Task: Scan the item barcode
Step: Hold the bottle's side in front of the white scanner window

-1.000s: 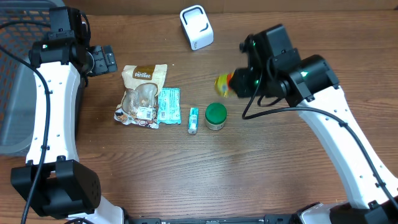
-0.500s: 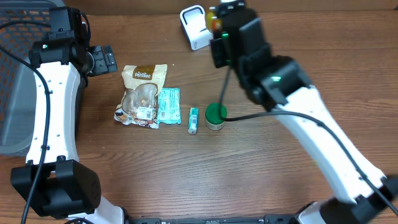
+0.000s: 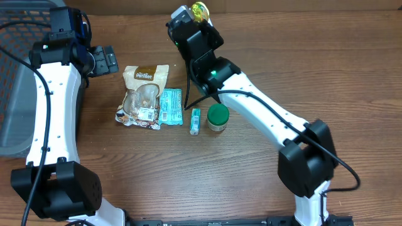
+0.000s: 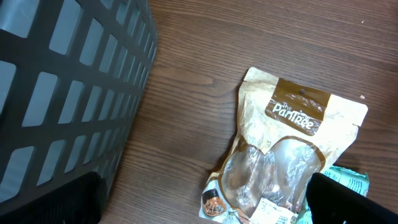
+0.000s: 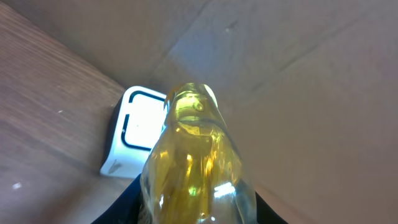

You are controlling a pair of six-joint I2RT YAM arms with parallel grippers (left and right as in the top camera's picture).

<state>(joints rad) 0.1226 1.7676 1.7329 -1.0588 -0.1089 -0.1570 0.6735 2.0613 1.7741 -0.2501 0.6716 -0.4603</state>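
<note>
- A brown wooden counter [image 3: 326, 69] is carrying a row of small groceries between two white robot arms.
- A dark slatted basket [image 3: 11, 94] is sitting at the counter's left edge and filling the upper left of the left wrist view.
- The right arm [image 3: 264, 116] is reaching across the counter to the far edge. Its end effector [image 3: 193, 19] is pinching a yellow foil bag and holding it in the air.
- The left arm [image 3: 53, 107] is standing by the basket. Its end effector [image 3: 108, 60] is hanging spread wide with nothing in it, and its dark fingers [image 4: 348, 202] are framing the snack pouch below.
- A tan snack pouch [image 3: 144, 94] with a brown label is lying flat near the basket.
- A white scanner [image 5: 140, 134] with a dark-edged window is standing at the far edge against the cardboard wall. In the right wrist view it sits just behind and to the left of the foil bag.
- A teal packet [image 3: 169, 107] is lying against the pouch's right edge.
- A green-lidded jar [image 3: 218, 117] is standing upright under the right arm.
- The yellow bag, of shiny printed foil, is taking up the middle of the right wrist view; no barcode can be made out on it.
- A small teal and white tube [image 3: 195, 121] is lying between the packet and the jar.
</note>
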